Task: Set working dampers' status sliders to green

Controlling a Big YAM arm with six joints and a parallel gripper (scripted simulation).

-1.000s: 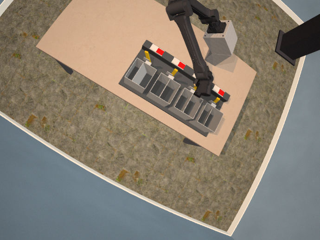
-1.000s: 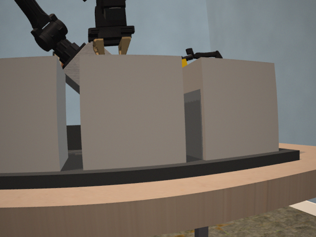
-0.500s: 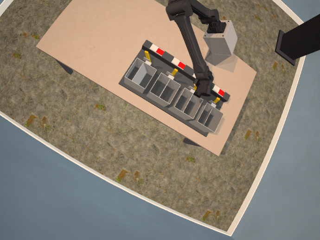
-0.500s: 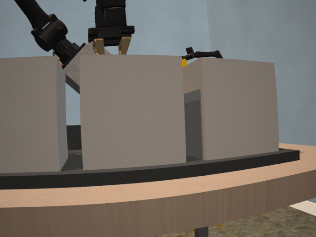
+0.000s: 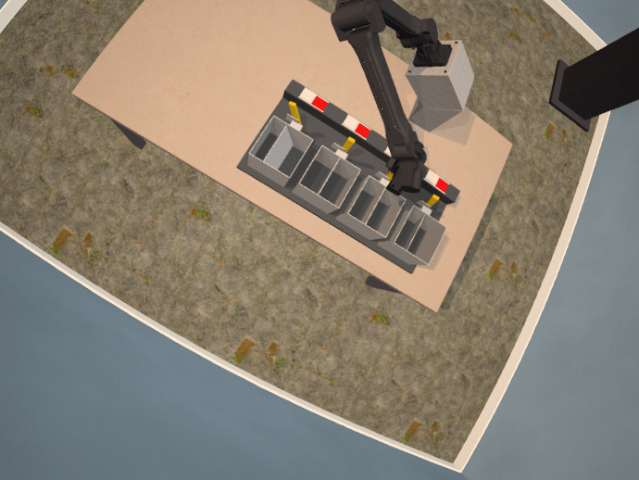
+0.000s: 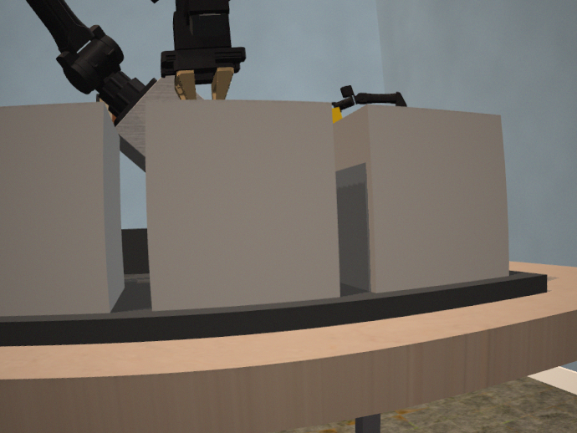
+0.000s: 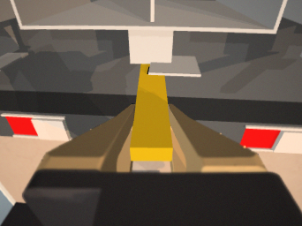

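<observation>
Four dampers (image 5: 329, 178) (image 6: 242, 200) in a row on one base (image 5: 324, 213) (image 6: 242, 324), sliders (image 5: 357, 126) (image 7: 36, 126) alongside.

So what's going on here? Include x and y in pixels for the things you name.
The arm's claw (image 5: 394, 186) (image 6: 203, 99) (image 7: 151, 111) is around the yellow lever (image 5: 389, 176) (image 7: 152, 126) of one damper (image 5: 369, 225) (image 6: 242, 200) (image 7: 88, 27), fingers close on both sides; whether they grip it is unclear. Three sliders (image 5: 319, 104) (image 7: 23, 126) show red; the arm hides the fourth from above.

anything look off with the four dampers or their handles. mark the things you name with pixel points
One oddity: the damper at the far left of the top view (image 5: 273, 170) has its divider leaning visibly, and its yellow handle (image 5: 294, 111) looks longer than the others. That may just be a turned blade, not damage.
</observation>
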